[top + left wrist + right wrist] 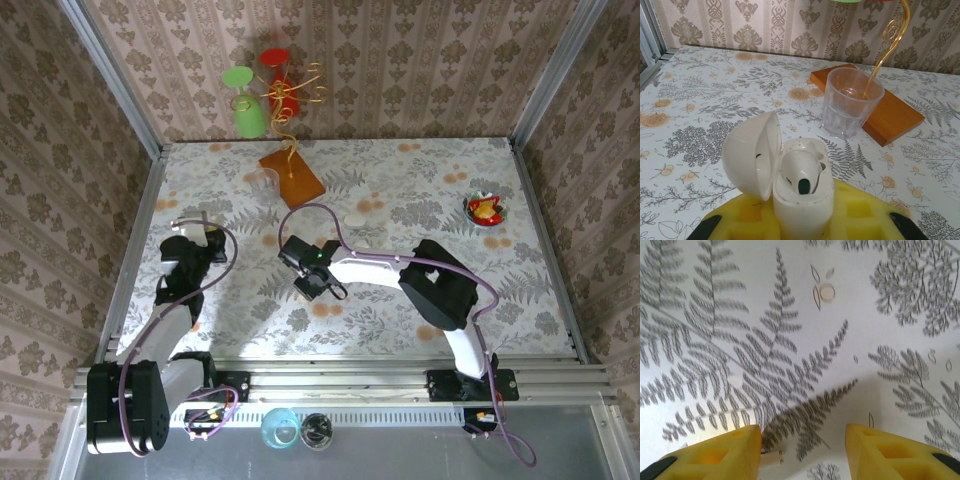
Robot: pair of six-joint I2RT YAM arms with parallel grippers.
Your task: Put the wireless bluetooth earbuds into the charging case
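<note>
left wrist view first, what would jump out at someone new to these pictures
The open white charging case, gripped by the left gripper low in the left wrist view, with one earbud seated inside. Next, the green goblet and red goblet hanging at top centre of the top view.

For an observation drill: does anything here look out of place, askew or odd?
What seems a loose earbud lies on the table by the right tool, apart from the open case gripped by the left tool, which holds a seated earbud. Nothing looks spilled or damaged.
</note>
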